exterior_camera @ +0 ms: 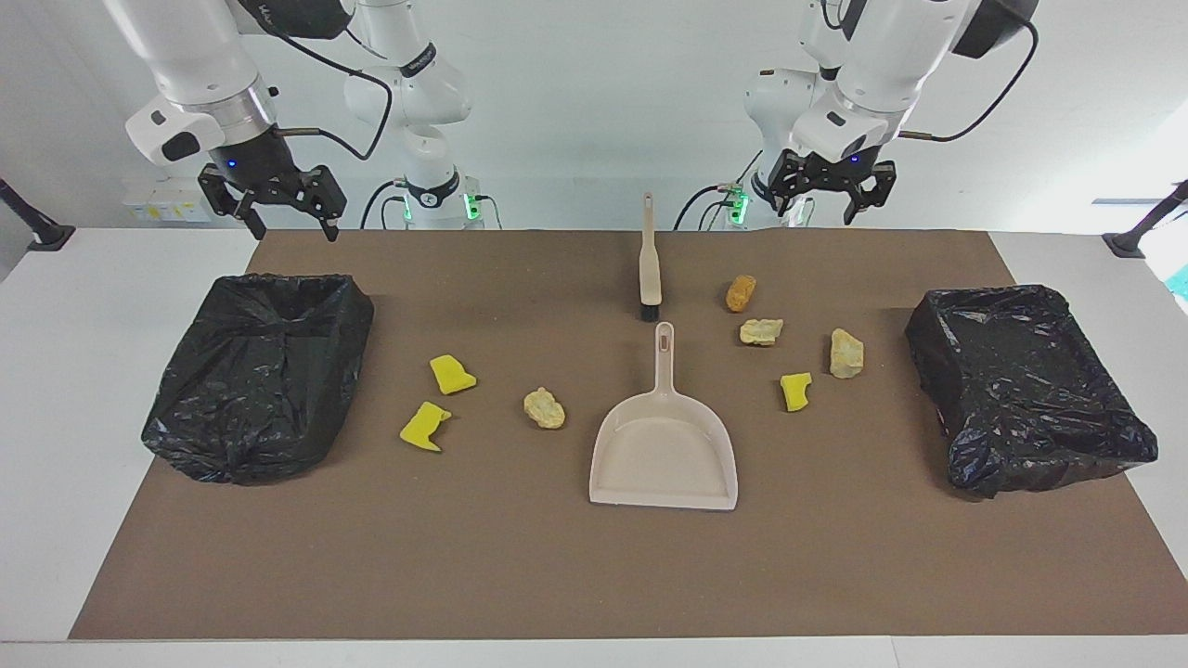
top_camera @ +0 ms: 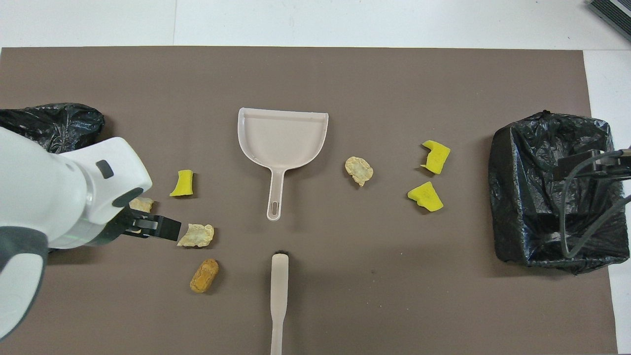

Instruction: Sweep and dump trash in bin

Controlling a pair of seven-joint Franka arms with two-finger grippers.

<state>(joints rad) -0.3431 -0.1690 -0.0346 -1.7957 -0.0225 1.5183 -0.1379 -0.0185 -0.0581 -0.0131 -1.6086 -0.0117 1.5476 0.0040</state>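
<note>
Seven trash scraps (exterior_camera: 544,408) lie loose: three yellow, four tan.

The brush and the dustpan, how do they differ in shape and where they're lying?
The brush is a slim stick tipped with black bristles; the dustpan flares into a broad open scoop. The brush lies nearer to the robots, the dustpan farther. Both are beige, lie in one line mid-table with a small gap between them, untouched.

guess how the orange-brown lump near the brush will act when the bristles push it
The orange-brown lump looks oblong and rounded, so it may roll or spin away rather than slide straight. Its crusty surface suggests it is stiff and could shed crumbs. It is probably light, so a gentle push from the brush should move it.
</note>
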